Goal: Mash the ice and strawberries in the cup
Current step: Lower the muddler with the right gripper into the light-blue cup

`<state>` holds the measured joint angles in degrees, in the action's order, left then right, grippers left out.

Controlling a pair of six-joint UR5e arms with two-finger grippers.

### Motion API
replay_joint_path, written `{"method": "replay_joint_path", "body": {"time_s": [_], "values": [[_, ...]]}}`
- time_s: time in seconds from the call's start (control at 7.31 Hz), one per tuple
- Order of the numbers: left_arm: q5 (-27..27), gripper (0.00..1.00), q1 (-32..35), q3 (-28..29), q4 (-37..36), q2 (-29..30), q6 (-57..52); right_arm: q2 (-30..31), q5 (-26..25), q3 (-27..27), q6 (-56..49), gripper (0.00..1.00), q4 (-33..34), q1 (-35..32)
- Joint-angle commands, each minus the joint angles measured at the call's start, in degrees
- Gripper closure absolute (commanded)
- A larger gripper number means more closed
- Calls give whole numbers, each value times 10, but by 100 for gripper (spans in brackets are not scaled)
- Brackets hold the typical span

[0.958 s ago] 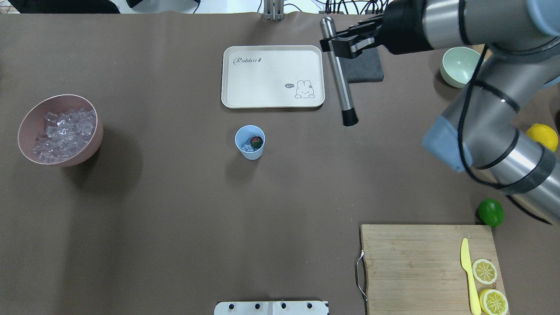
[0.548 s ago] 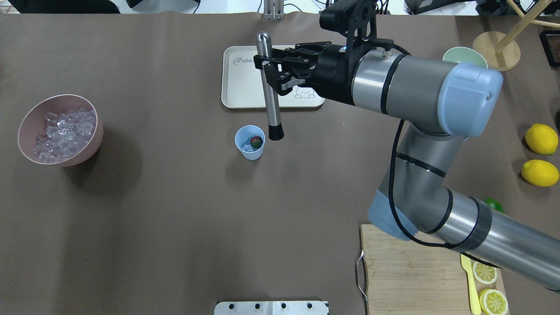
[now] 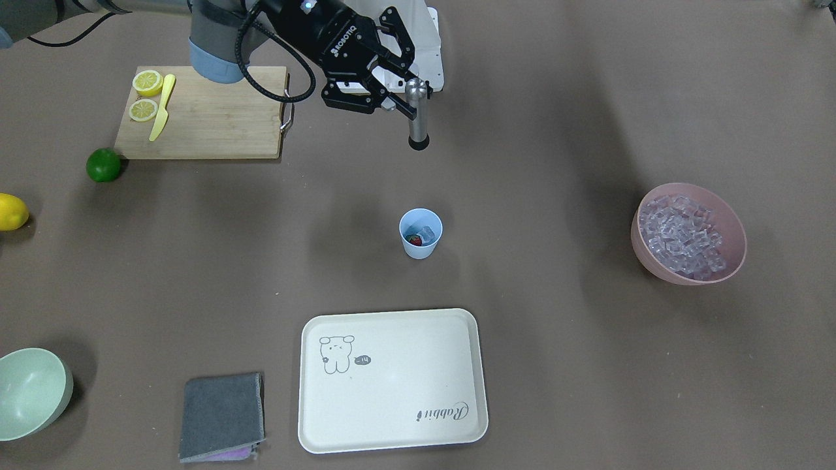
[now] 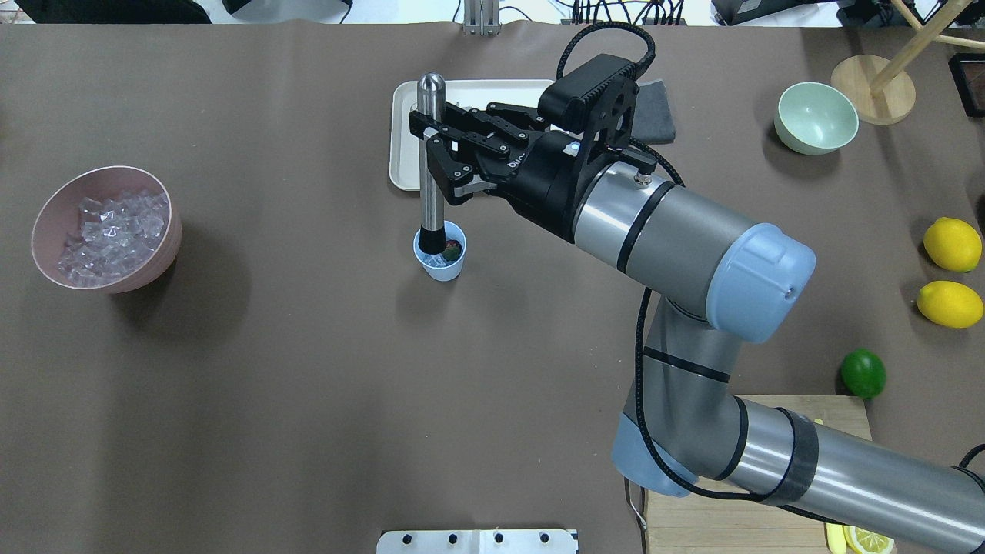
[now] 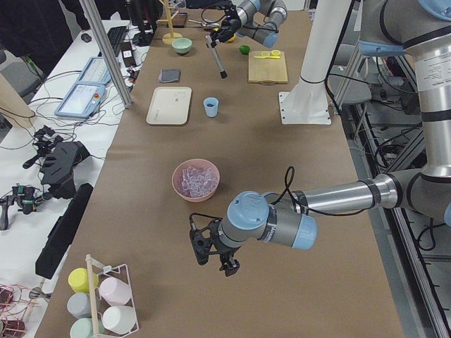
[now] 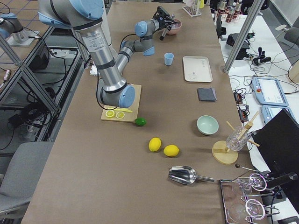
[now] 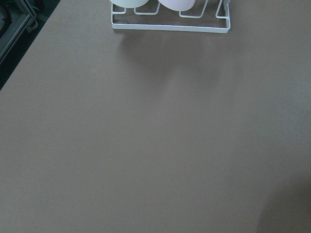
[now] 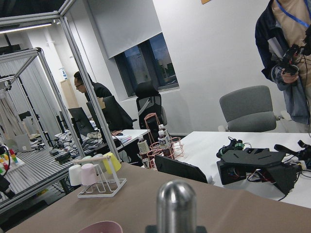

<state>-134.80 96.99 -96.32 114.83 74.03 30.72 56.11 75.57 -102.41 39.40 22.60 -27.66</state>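
The light-blue cup (image 4: 442,267) stands mid-table and also shows in the front view (image 3: 420,243). Inside it lie a red strawberry (image 4: 454,248) and some clear ice (image 4: 436,263). My right gripper (image 4: 428,135) is shut on a silver muddler (image 4: 429,185) with a black tip. It holds the muddler upright, with the tip over the cup's left rim. In the front view the muddler (image 3: 417,121) hangs well above the table. My left gripper (image 5: 211,250) shows only in the left side view, and it is open.
A pink bowl (image 4: 54,196) of ice cubes (image 4: 115,231) stands far left. A cream tray (image 4: 402,158) lies behind the cup, with a grey cloth (image 4: 658,108) and a pale green bowl (image 4: 816,117) to its right. Lemons (image 4: 953,244), a lime (image 4: 863,372) and a cutting board (image 3: 209,111) are on the right.
My right arm has swung left with the muddler, from beside the grey cloth, across the tray, to over the cup. The cup and its contents have not moved.
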Motion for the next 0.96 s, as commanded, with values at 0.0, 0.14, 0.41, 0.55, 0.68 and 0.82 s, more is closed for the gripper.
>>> {"method": "replay_joint_path", "body": {"time_s": [0.0,0.14,0.41,0.55,0.68,0.82], "values": [[1,2,0,5,3,1,1,-7,-59,24,-82,100,-23,2],[1,2,0,5,3,1,1,-7,-74,24,-108,100,-20,2],[0,2,0,12,4,0,0,-17,-99,46,-139,100,-19,16],[0,2,0,20,5,1,-1,-43,-116,95,-139,100,-23,24],[0,2,0,24,5,2,-2,-51,-128,114,-140,100,-23,38],[1,2,0,25,4,6,-1,-52,-127,126,-140,100,-24,42]]}}
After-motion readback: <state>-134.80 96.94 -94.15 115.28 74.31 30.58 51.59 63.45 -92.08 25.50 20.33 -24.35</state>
